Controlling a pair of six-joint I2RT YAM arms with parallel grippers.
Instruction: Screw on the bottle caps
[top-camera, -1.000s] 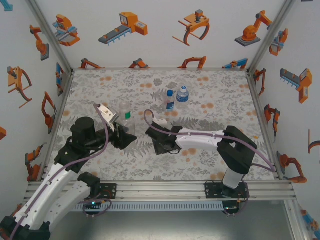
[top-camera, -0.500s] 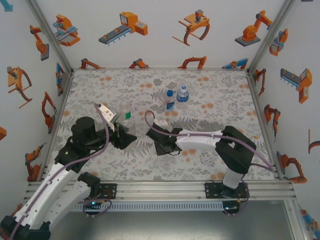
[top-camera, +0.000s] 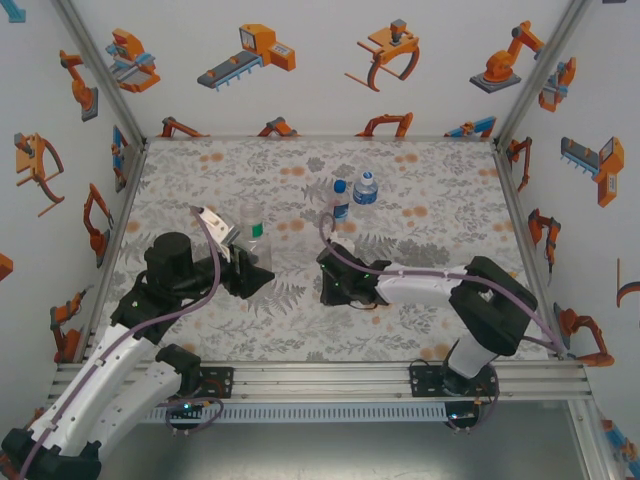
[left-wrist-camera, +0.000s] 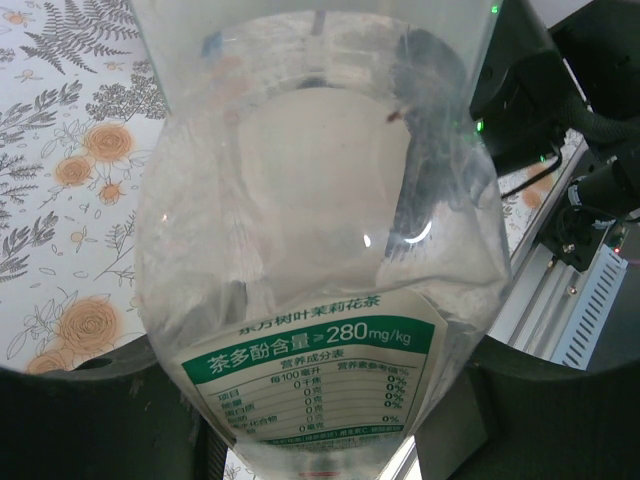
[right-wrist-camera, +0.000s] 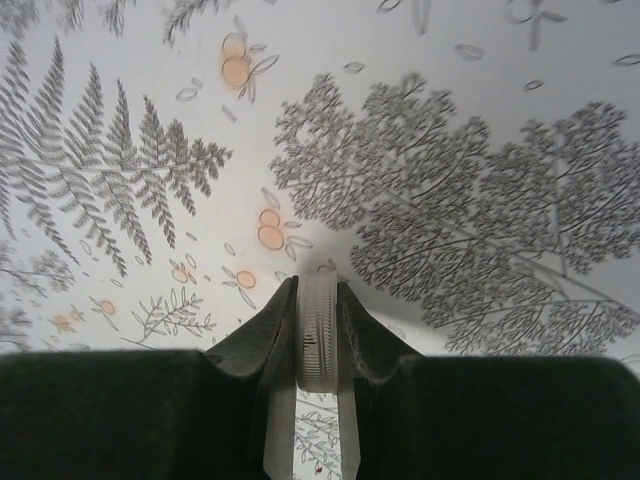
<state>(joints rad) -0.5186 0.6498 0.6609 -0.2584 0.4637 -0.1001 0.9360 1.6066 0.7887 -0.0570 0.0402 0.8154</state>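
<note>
Top view: the left arm (top-camera: 120, 340) rises from the near-left corner, elbow bent, with its wrist turned toward the middle of the table (top-camera: 200, 170). The left claw (top-camera: 243, 272) grasps the slim bottle (top-camera: 252, 238), which stands upright just beyond its fingers. The right arm (top-camera: 440, 285) lies low, its forearm stretched leftward. Two blue-label bottles (top-camera: 340, 200) (top-camera: 366, 188) stand side by side beyond the right claw (top-camera: 333, 287).

Left wrist: the slim bottle (left-wrist-camera: 320, 250), its white-and-green label nearest the camera, sits gripped between the left claw's (left-wrist-camera: 310, 410) dark fingers (left-wrist-camera: 70, 400).

Right wrist: the right claw (right-wrist-camera: 318, 350) is clenched on the white cap (right-wrist-camera: 318, 320), held on edge above the patterned table (right-wrist-camera: 450, 100).
</note>
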